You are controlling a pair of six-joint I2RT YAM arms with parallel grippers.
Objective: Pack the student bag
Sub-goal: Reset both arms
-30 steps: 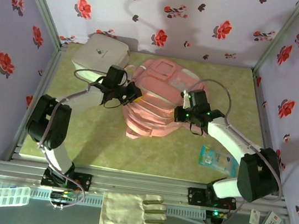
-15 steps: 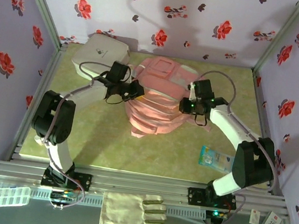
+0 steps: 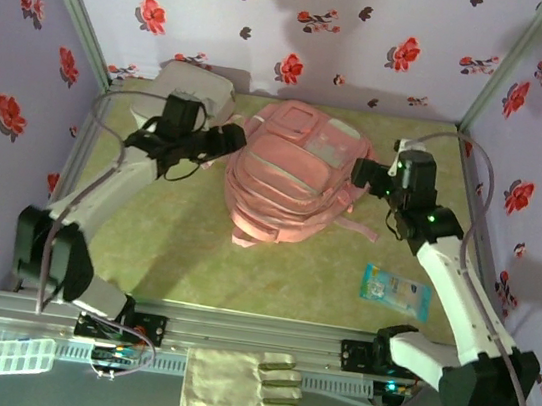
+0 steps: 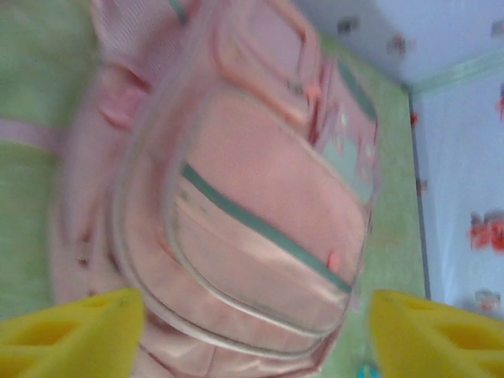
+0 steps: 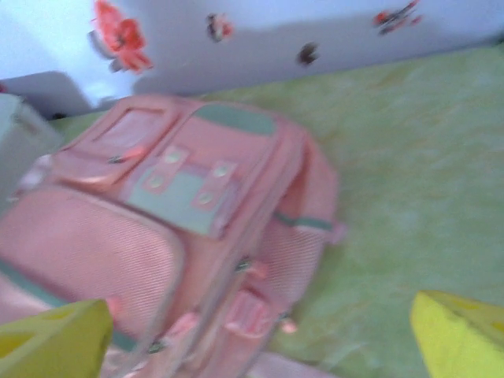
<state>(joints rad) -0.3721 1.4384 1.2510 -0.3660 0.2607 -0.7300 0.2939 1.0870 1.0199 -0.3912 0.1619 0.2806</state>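
Overhead view: the student bag (image 3: 289, 180), a soft pink backpack, lies flat on the green tabletop (image 3: 173, 250), just toward 12 o'clock of centre, front pockets up. The left end effector (image 3: 231, 139) hovers at the bag's 10 o'clock edge and the right end effector (image 3: 361, 171) at its 2 o'clock edge. Each wrist view shows that arm's own yellow fingers spread wide with nothing between them, and neither holds the bag. The pockets look zipped; what is inside cannot be seen. A flat teal packet (image 3: 395, 289) lies outside the bag at 4 o'clock and a white box (image 3: 180, 94) at 10 o'clock. If either belongs inside, packing looks unfinished.
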